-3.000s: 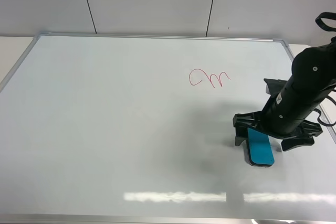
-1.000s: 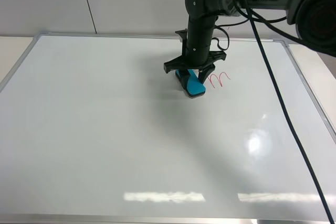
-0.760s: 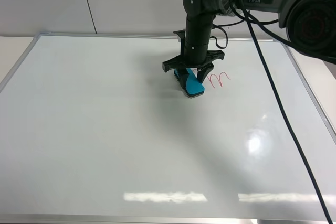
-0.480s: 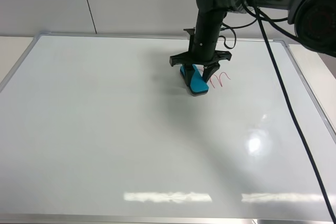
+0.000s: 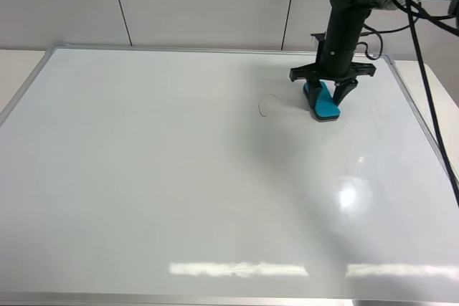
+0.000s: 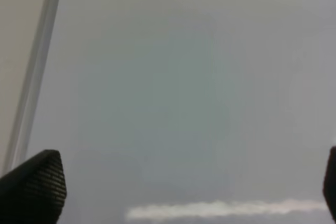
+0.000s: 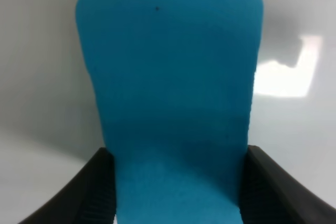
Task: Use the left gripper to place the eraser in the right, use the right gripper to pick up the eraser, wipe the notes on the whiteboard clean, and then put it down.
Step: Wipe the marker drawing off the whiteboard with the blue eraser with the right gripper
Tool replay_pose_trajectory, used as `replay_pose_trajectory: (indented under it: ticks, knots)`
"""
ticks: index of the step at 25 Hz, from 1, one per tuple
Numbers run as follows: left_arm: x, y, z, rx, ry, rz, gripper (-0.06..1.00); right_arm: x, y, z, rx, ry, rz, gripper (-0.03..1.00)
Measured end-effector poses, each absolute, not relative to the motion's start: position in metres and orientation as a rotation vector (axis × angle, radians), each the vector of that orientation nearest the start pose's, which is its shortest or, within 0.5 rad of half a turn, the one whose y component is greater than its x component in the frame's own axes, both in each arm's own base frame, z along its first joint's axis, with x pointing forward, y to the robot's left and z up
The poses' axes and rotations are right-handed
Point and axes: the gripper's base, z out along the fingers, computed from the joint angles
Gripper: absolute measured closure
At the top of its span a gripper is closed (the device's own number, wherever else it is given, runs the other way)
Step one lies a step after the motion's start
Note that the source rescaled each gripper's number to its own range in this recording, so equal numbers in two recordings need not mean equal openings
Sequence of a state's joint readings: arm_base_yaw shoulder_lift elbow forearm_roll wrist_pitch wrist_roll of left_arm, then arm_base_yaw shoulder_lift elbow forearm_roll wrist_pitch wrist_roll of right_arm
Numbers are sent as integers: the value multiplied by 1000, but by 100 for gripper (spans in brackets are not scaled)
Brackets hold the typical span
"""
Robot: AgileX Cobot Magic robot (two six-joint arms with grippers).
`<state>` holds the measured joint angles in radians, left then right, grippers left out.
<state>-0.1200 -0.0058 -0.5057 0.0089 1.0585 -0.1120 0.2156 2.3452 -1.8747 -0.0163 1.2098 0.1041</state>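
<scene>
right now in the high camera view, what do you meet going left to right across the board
whiteboard left frame → faint loop of the notes → eraser, clamped in the right gripper → whiteboard right frame

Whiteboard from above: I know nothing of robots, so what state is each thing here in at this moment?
whiteboard: lying flat, glossy, almost bare.
notes: nearly wiped off; only a faint loop shows.
eraser: gripped at its sides, teal top up, down at the board's surface.
right gripper: jaws shut on the eraser.
left gripper: jaws wide open, holding nothing, above the board.
</scene>
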Motion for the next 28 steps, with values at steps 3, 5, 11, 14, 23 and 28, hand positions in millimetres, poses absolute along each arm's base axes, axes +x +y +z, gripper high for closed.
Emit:
replay_pose_trajectory:
  ticks: [3,5,11,14,23,28]
  knots:
    - [-6,1,279,8,2033,-135,-5,445,78,131,-146,3189,-71,94]
    - [-6,1,279,8,2033,-135,-5,441,76,131,-145,3199,-83,94]
    - [-6,1,279,8,2033,-135,-5,433,114,132,-293,3177,-71,94]
    - [-6,1,279,8,2033,-135,-5,426,158,132,-388,3118,89,94]
    - [-6,1,279,8,2033,-135,-5,427,250,130,-611,3075,219,94]
    - [-6,1,279,8,2033,-135,-5,428,291,132,-676,2991,327,94]
